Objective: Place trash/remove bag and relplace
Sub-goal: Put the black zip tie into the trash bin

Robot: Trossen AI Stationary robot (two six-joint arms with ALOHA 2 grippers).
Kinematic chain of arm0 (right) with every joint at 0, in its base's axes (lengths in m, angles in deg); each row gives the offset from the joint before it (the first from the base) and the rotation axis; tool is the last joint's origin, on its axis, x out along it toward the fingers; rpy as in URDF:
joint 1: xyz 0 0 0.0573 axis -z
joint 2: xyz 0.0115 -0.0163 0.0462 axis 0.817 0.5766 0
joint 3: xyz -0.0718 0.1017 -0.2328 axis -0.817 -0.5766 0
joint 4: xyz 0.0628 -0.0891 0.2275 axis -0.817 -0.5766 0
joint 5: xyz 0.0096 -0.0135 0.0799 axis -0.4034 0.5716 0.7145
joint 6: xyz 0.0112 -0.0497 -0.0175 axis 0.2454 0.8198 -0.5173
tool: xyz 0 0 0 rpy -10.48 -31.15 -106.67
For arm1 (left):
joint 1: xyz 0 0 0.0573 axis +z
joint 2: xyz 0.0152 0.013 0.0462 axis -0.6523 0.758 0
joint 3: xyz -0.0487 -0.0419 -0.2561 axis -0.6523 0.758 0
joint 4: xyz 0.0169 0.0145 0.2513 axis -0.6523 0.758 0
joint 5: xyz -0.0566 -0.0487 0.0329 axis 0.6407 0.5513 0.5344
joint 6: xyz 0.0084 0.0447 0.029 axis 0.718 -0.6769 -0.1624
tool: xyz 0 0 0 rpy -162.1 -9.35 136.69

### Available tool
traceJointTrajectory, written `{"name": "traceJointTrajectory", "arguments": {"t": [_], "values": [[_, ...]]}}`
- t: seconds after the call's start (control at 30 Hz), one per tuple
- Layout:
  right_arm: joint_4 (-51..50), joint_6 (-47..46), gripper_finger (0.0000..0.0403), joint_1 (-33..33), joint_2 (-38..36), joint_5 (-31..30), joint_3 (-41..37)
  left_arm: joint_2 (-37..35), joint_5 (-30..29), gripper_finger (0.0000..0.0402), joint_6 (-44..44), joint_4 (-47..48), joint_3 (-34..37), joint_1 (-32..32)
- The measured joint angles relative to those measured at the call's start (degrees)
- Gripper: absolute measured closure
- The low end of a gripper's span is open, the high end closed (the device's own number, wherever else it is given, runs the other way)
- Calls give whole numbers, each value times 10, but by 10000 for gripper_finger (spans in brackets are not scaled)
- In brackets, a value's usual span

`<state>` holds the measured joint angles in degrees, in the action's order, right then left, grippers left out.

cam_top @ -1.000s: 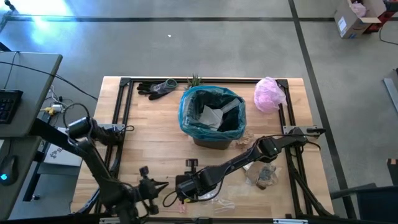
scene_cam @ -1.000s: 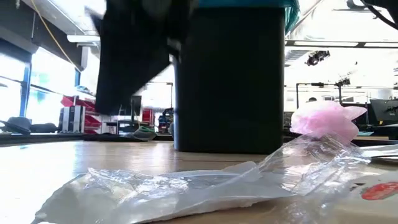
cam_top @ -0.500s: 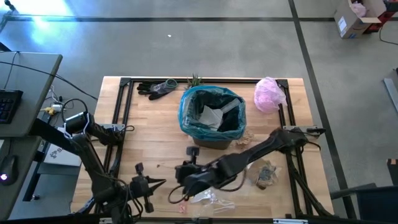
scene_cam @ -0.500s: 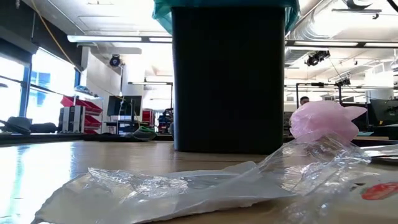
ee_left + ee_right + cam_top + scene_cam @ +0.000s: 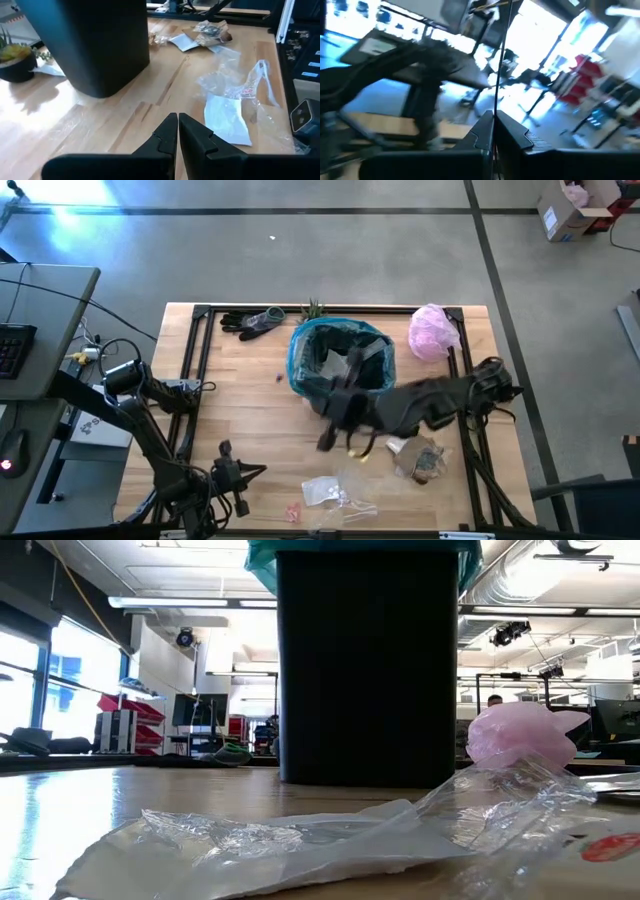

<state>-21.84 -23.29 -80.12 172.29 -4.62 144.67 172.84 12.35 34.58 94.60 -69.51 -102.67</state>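
Observation:
The black bin stands mid-table, lined with the teal bag; white paper trash lies inside. More trash lies on the table: clear wrappers, a white scrap and a brownish lump. My right gripper hangs blurred, high over the bin's near side, fingers shut. My left gripper is shut above the table's near left part, pointing at the bin and wrappers. My right gripper has its fingers closed together. In the right wrist view a thin dark strand rises from between the fingertips. Whether this is something held or part of the room behind, I cannot tell.
A pale pink bag lies at the far right, dark gloves and a small plant at the far edge. Black frame rails border the tabletop. A desk with a keyboard stands left of the table.
My right gripper has risen fast from the clear wrappers at the near edge, gone toward the bin and tipped from pointing down to about level. It has left the low view, which it blocked a second ago. The wrappers lie as before.

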Motion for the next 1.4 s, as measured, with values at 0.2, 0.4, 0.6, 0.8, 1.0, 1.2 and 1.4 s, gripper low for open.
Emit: {"name": "traceJointTrajectory", "arguments": {"t": [0.2, 0.4, 0.6, 0.8, 1.0, 1.2, 1.4], "values": [[8, 48, 403, 50, -34, -35, 0, 0, -2, 402, -1, -66, 35, 0], [-66, -4, 403, 124, -34, -37, -9, 1, -13, 402, -26, -112, 50, 4], [-108, -100, 403, 184, -34, -43, -79, 1, -15, 402, -62, -138, 50, 5], [-134, -216, 403, 205, -34, -56, -161, 1, -15, 402, -67, -138, 50, 5], [-246, -361, 403, 205, -34, -82, -193, 1, -13, 402, -77, -138, 50, 5], [-357, -490, 403, 190, -34, -82, -193, 1, -13, 402, -81, -137, 50, 5], [-410, -550, 403, 160, -34, -82, -193, 1, -13, 402, -81, -138, 50, 11]]}}
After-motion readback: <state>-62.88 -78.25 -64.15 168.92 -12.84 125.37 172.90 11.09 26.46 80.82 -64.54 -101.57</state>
